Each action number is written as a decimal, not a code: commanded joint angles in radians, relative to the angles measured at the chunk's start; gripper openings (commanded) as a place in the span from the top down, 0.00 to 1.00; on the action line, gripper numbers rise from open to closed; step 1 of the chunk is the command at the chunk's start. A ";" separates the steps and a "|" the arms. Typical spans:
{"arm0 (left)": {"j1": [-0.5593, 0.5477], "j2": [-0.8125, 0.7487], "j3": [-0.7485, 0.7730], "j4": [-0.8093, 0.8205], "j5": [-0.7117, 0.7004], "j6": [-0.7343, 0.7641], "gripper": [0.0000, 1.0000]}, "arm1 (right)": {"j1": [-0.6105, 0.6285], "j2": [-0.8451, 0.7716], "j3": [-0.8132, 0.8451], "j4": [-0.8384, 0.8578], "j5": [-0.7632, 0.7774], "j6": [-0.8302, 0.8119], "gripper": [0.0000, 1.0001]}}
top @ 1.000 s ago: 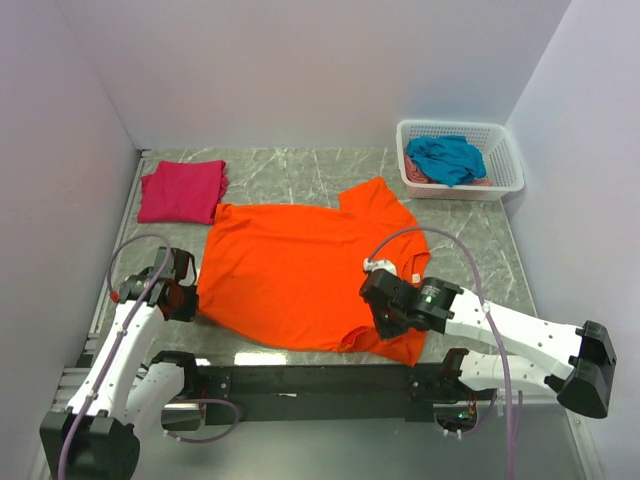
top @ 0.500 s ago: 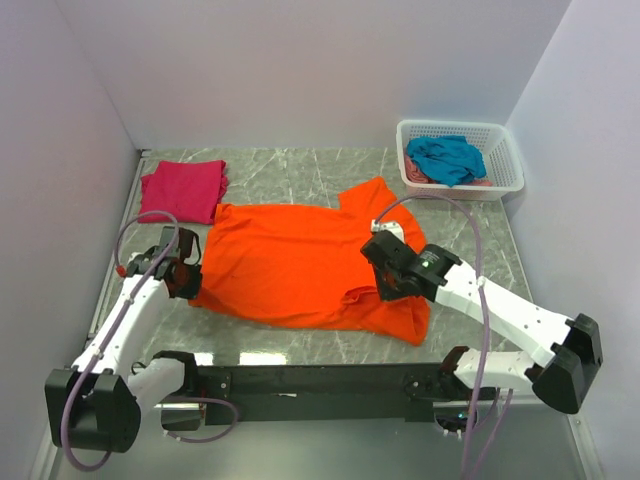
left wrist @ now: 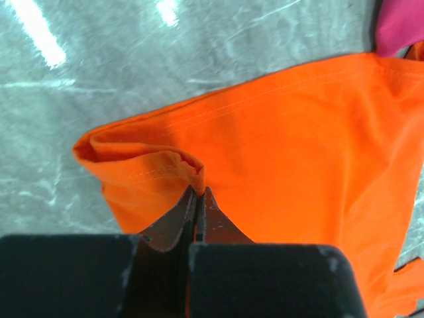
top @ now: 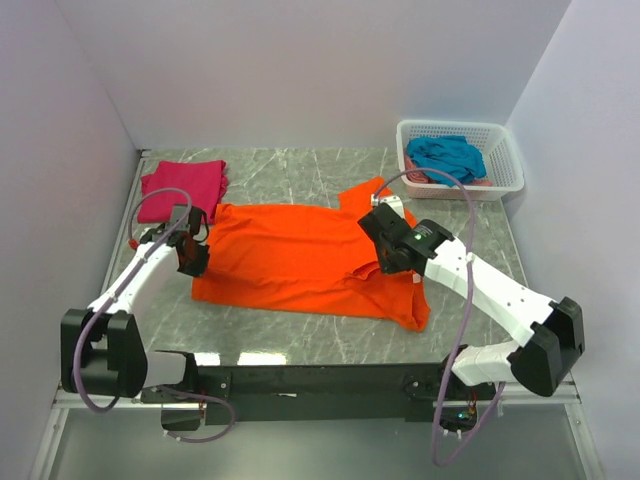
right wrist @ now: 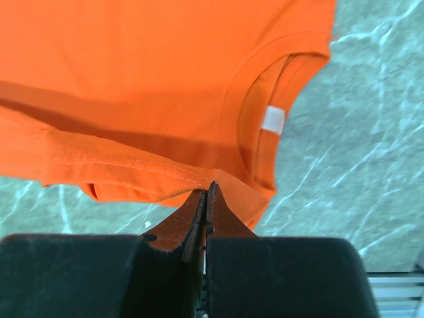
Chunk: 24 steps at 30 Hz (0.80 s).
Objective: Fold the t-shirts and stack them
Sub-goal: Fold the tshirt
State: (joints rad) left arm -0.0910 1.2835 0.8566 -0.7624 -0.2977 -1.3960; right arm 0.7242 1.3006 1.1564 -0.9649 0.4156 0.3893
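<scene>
The bright orange t-shirt (top: 300, 255) lies spread on the marble table, its near hem lifted and folded towards the back. My left gripper (top: 192, 255) is shut on its left hem corner (left wrist: 189, 169). My right gripper (top: 392, 258) is shut on the right hem edge (right wrist: 165, 175), near the collar with its white label (right wrist: 272, 119). A folded magenta-pink t-shirt (top: 183, 188) lies at the back left; its edge shows in the left wrist view (left wrist: 401, 23). A teal-blue t-shirt (top: 447, 158) is crumpled in the basket.
A white lattice basket (top: 505, 178) stands at the back right with pink cloth under the teal shirt. White walls close the back and both sides. Bare marble table (top: 300, 335) runs along the near edge.
Both grippers have moved away from the near edge towards the back, carrying the orange shirt's near hem with them. The shirt is now shorter front to back.
</scene>
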 commanded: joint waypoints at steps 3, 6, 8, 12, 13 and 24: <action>-0.001 0.057 0.071 0.064 -0.057 0.040 0.99 | -0.040 0.066 0.075 0.047 0.049 -0.101 1.00; -0.001 0.109 0.099 0.083 -0.070 0.052 0.99 | -0.069 0.100 0.089 0.090 0.028 -0.161 1.00; -0.001 0.152 0.120 0.095 -0.077 0.066 0.98 | -0.088 0.130 0.103 0.138 0.011 -0.205 1.00; 0.000 0.220 0.165 0.106 -0.087 0.083 0.89 | -0.132 0.203 0.109 0.247 -0.029 -0.312 1.00; -0.001 0.238 0.176 0.110 -0.106 0.095 0.87 | -0.146 0.224 0.115 0.290 -0.034 -0.337 1.00; 0.000 0.283 0.240 0.087 -0.075 0.173 0.00 | -0.204 0.445 0.270 0.293 0.132 -0.311 0.54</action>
State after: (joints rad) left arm -0.0906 1.6077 1.0889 -0.6609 -0.3626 -1.2484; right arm 0.5255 1.7893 1.3895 -0.6693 0.4690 0.0006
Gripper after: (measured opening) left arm 0.993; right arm 0.429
